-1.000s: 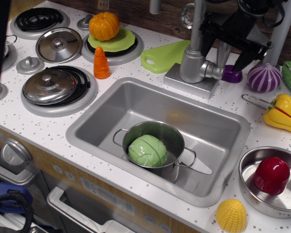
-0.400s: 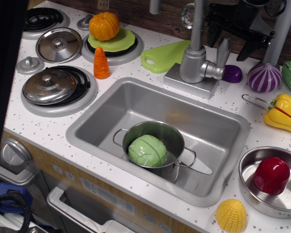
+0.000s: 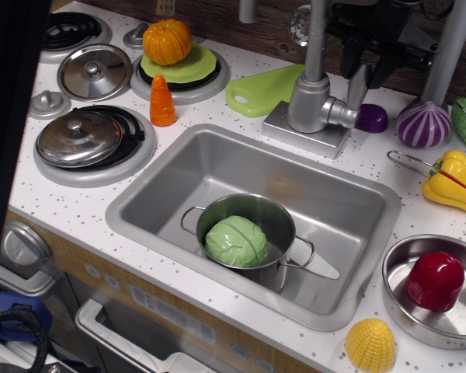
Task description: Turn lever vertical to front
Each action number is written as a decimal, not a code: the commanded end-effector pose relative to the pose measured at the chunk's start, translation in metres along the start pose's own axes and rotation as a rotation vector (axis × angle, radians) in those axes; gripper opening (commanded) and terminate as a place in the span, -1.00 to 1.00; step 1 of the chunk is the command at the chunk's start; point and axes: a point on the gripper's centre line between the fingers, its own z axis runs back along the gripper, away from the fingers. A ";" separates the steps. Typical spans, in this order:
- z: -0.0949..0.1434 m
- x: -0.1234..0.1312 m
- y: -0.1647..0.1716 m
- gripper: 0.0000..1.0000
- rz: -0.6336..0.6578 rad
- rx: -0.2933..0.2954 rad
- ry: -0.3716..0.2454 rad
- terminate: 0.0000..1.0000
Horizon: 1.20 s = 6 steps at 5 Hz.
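Observation:
The lever (image 3: 356,89) is a short silver-grey paddle. It stands nearly upright on the right side of the cylindrical faucet body (image 3: 308,101), behind the sink. My black gripper (image 3: 367,66) hangs at the top right, just above and behind the lever's top end. Its jaws are apart, one finger to the left of the lever's tip and one to the right, and they hold nothing. I cannot tell whether a finger touches the lever. The upper part of the gripper is cut off by the frame edge.
The tall faucet pipe (image 3: 318,35) rises left of the gripper. A purple knob (image 3: 371,118) and a purple onion (image 3: 422,124) sit right of the lever. A green cutting board (image 3: 264,89) lies left. The sink (image 3: 186,159) holds a pot with a cabbage (image 3: 236,241).
My gripper moved a little at about the same height, and its jaws closed partway. The lever has stayed nearly upright.

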 end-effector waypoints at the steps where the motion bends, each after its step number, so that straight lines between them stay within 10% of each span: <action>1: 0.019 -0.023 -0.004 -1.00 0.171 -0.023 0.083 -1.00; 6: -0.022 -0.058 -0.002 -1.00 0.202 -0.108 0.196 -1.00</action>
